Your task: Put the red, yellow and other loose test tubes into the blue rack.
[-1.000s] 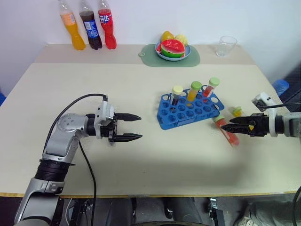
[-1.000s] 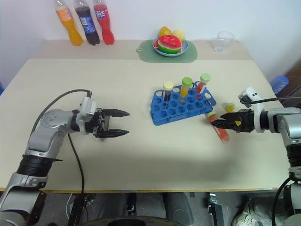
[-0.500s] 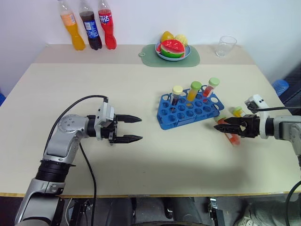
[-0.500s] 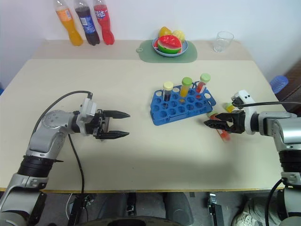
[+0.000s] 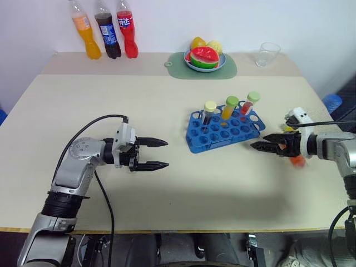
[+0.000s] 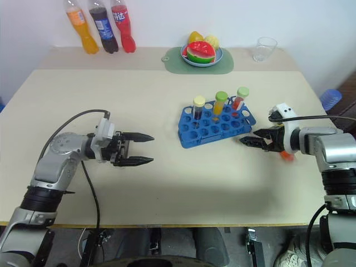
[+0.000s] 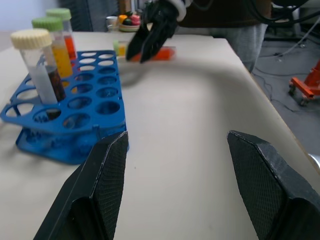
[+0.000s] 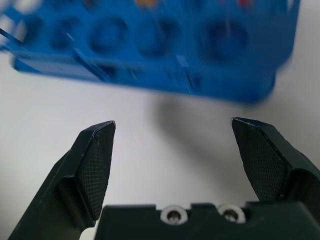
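One red tube (image 5: 298, 161) beside right gripper (image 5: 257, 147)

Three soft-drink bottles stand in a row at the bench's (image 5: 139, 183) far left corner, against the wall: an orange bottle (image 5: 86, 30), a dark cola bottle (image 5: 107, 30) and a red bottle (image 5: 127, 29). Midway along the far edge a green mat (image 5: 181, 67) carries a blue plate (image 5: 203, 67) heaped with toy fruit (image 5: 203, 54). An empty clear glass (image 5: 267, 54) stands toward the far right corner.
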Motion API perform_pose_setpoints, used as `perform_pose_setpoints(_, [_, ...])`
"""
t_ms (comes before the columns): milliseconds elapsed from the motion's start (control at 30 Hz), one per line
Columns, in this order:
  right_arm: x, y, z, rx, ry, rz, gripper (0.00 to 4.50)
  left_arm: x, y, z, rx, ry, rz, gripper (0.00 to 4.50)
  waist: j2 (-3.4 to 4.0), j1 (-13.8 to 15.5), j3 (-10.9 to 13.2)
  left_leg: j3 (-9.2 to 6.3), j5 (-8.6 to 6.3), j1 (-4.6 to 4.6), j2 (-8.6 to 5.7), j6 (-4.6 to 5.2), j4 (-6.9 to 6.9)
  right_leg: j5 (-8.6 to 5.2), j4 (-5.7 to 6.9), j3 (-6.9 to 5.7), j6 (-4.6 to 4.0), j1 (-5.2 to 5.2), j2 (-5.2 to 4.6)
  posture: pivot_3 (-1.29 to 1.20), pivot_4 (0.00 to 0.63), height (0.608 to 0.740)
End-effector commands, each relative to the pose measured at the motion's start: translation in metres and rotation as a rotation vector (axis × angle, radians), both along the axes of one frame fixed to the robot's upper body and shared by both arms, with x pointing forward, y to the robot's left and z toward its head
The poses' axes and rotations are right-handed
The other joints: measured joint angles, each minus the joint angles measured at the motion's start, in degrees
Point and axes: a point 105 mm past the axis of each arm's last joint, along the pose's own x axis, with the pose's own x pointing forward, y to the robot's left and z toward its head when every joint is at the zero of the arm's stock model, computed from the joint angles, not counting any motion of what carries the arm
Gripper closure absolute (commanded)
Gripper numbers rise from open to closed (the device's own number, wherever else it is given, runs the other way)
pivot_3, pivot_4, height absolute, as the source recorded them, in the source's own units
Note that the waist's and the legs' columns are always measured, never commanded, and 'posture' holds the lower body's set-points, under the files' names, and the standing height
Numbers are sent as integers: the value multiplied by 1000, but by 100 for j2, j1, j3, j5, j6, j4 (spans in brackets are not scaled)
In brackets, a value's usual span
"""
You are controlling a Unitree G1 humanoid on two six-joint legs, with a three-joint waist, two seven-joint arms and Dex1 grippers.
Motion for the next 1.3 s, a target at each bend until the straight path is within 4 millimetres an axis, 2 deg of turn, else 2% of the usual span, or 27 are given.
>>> perform_pose_setpoints(33, [-4, -10, 20, -14, -64, -7, 396, -4, -1, 9, -16, -36, -13, 1286, 0, 2, 0, 0, 0, 0, 0, 0, 0, 0, 0, 0, 0, 0, -1, 0, 150, 740])
perform_pose_setpoints(133, [-6, -19, 24, -47, -77, -42, 396, -3, -3, 9, -19, -34, -12, 1286, 0, -11, 0, 1, 0, 0, -1, 0, 0, -3, 0, 0, -6, 0, -1, 0, 150, 740])
perform_pose_setpoints(367, [-4, -58, 28, -126, -95, -214, 396, -2, -6, 8, -27, -27, -23, 1286, 0, -21, 0, 1, 0, 2, 0, 0, 0, -4, 1, 0, -6, 0, 1, 0, 150, 740])
perform_pose_setpoints(567, [-5, -67, 19, -148, -55, -247, 396, -1, -8, 8, -30, -26, -28, 1286, 0, -19, 0, 1, 0, 2, 0, 0, 0, -3, 1, 1, -6, 0, 1, 0, 150, 740])
perform_pose_setpoints(967, [6, -90, 5, -202, 8, -307, 396, -4, -5, 8, -32, -30, -4, 1286, 1, -30, -1, 1, 0, 3, 0, 0, 0, -3, 1, 1, -6, 0, 2, 0, 150, 740])
perform_pose_setpoints(1300, [12, -88, -14, -222, 82, -271, 396, -6, -3, 9, -32, -34, 11, 1286, 1, -29, -1, 3, 0, 2, 0, 0, 0, -3, 0, 2, -6, 0, 1, 0, 150, 740])
